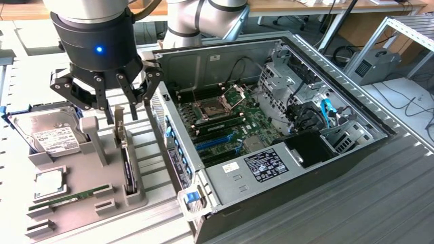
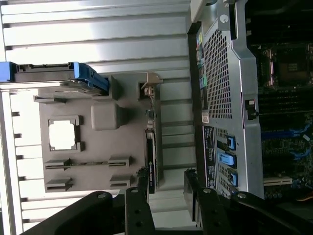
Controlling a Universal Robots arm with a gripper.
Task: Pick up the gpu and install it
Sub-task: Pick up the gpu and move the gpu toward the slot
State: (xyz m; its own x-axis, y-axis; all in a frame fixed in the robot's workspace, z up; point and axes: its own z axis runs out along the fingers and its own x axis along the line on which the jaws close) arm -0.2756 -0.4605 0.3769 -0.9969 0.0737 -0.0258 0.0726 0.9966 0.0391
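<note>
Wide jaws above gpu (image 1: 129, 170), ribbed metal table (image 1: 379, 203), desks (image 1: 298, 6) behind.

My gripper (image 1: 117, 113) is matt black with small bright screw heads. The gpu (image 1: 127, 165) has a dark matt shroud and a dull silver metal bracket. The holder tray (image 1: 85, 180) is smooth matt grey plastic. The hard drive (image 1: 51, 133) is silvery metal under a white paper label. The computer case (image 2: 217, 73) is perforated grey sheet metal, and the table (image 1: 352, 203) is ribbed satin metal.
</note>
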